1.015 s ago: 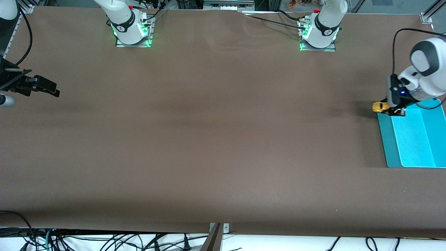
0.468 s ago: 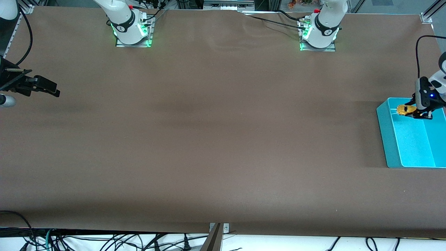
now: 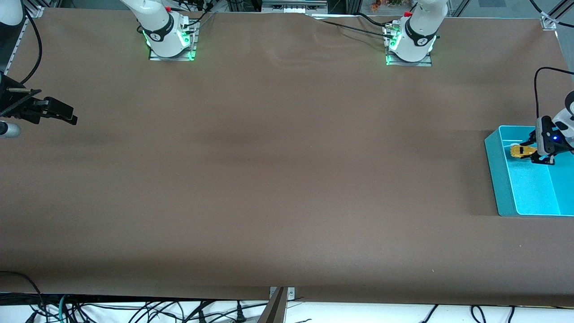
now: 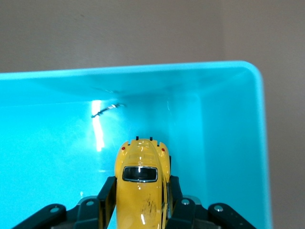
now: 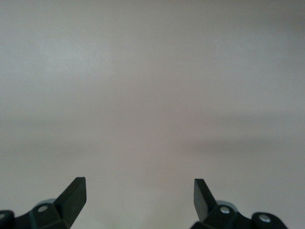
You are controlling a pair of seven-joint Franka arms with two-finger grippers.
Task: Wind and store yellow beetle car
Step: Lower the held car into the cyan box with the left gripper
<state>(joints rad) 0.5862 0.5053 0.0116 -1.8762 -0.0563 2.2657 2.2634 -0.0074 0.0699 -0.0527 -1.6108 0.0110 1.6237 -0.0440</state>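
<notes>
Front view: the left claw (image 3: 533,154) clamps the yellow beetle car (image 3: 521,150) over the turquoise bin (image 3: 497,179); it should lower before letting go. The right claw (image 3: 67,117) waits at the right arm's end of the counter (image 3: 278,179).

Left wrist view: only here do the fingers (image 4: 107,191) show pinching the car's flanks.

Right wrist view: the right claw (image 5: 139,193) gapes wide, empty.

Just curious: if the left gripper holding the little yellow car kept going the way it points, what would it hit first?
Probably the floor of the turquoise bin: the left gripper, shut on the yellow beetle car, points down into it.
</notes>
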